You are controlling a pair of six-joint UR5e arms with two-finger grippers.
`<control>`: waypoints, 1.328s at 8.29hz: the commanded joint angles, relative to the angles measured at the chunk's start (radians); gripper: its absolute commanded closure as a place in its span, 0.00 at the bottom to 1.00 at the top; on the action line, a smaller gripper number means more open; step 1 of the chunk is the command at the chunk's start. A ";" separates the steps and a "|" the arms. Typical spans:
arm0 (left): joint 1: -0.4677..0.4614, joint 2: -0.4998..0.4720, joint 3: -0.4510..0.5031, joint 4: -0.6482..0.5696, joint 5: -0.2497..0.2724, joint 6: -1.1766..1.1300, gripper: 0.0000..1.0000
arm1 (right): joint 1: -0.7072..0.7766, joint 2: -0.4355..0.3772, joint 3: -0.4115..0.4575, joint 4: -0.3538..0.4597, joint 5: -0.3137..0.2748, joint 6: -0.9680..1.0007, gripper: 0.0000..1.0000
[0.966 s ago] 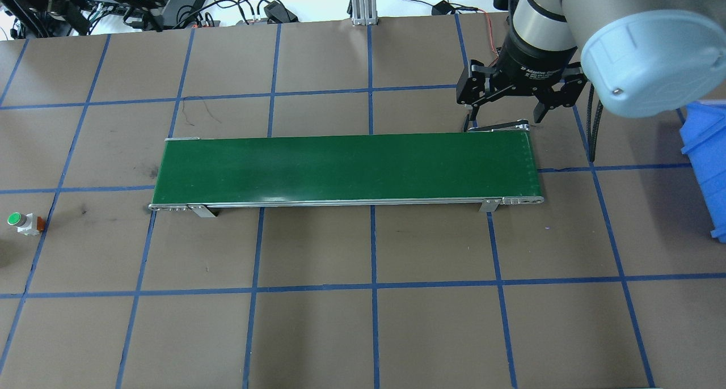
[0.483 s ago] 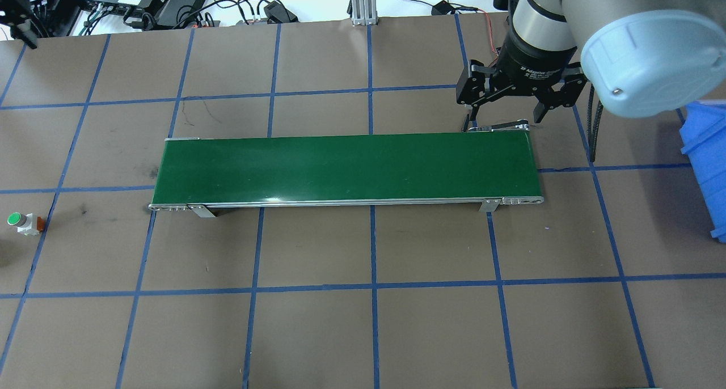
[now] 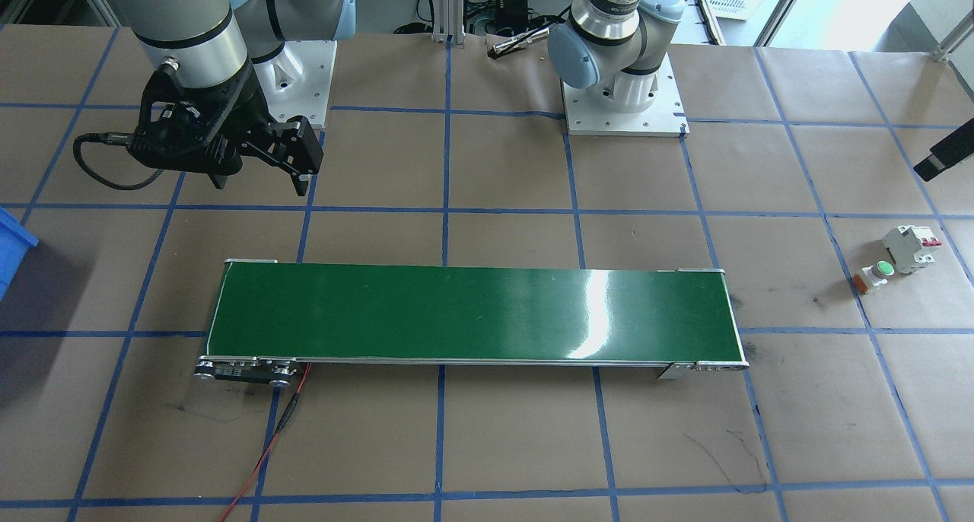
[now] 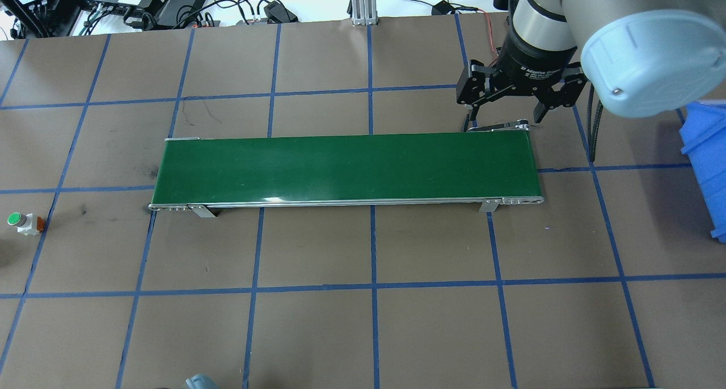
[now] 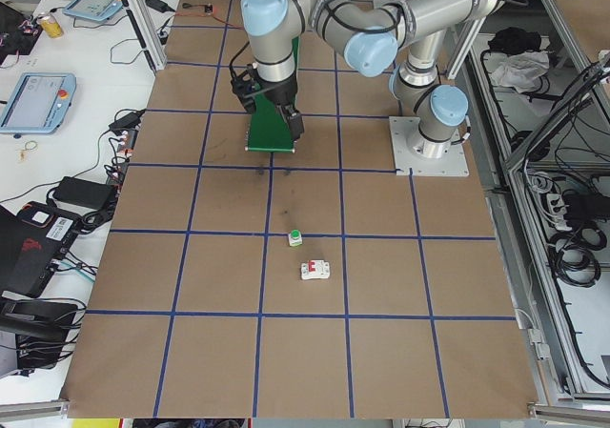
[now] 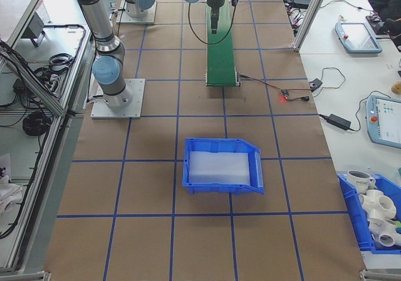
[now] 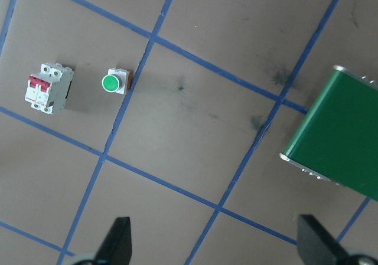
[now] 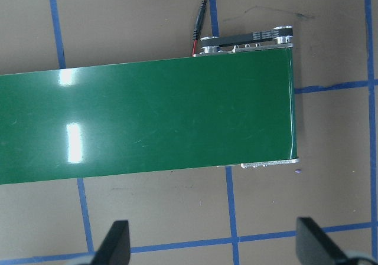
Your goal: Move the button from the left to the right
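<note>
Left gripper (image 7: 215, 250): fingers (image 7: 118, 244) spread wide, nothing between them, per left wrist cam. It hangs high over the counter (image 7: 195, 105), looking straight down on bare brown paper w/ blue tape grid. In that view the conveyor (image 7: 339, 135) end sits up and to the right of the fingers, well apart from them.

Right gripper (image 4: 502, 114): fingers (image 8: 115, 244) also spread, empty. Overhead view puts it just beyond the far long edge of the conveyor (image 4: 346, 168), at that belt's right end. Right wrist cam looks down on the green belt's end with its pulley belt and a red-black lead (image 8: 201, 20) running off the far corner.

Button (image 7: 113, 82): green cap up, orange base, standing on the counter well off the conveyor's left end, not touching the belt. No fingers near it. Front view shows the button (image 3: 879, 271) just beside a white circuit breaker (image 3: 905, 248) w/ red toggles; the two sit close together, whether in contact cannot tell. Left side view confirms the pair on open paper, button (image 5: 295, 237) nearer the conveyor, breaker (image 5: 315, 271) farther from it.

Blue bin (image 6: 222, 165): on the counter past the conveyor's right end, well apart from it; a pale block lies inside. Its edge (image 4: 706, 162) shows at the overhead frame's right margin.

Conveyor belt surface: nothing on it in any view. Glare patches only.
</note>
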 commanded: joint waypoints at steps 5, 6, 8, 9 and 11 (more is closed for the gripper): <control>0.154 -0.176 -0.248 0.440 0.135 0.356 0.00 | 0.000 0.000 0.000 0.000 0.000 0.000 0.00; 0.171 -0.185 -0.290 0.538 0.129 0.357 0.00 | 0.000 0.000 0.000 0.000 0.000 0.000 0.00; 0.176 -0.217 -0.336 0.571 0.129 0.357 0.00 | 0.000 0.000 0.000 0.000 0.000 0.000 0.00; 0.177 -0.243 -0.336 0.586 0.128 0.357 0.00 | 0.000 0.000 0.000 0.000 0.000 0.000 0.00; 0.193 -0.282 -0.344 0.647 0.126 0.359 0.00 | 0.000 0.000 0.000 0.000 0.000 0.000 0.00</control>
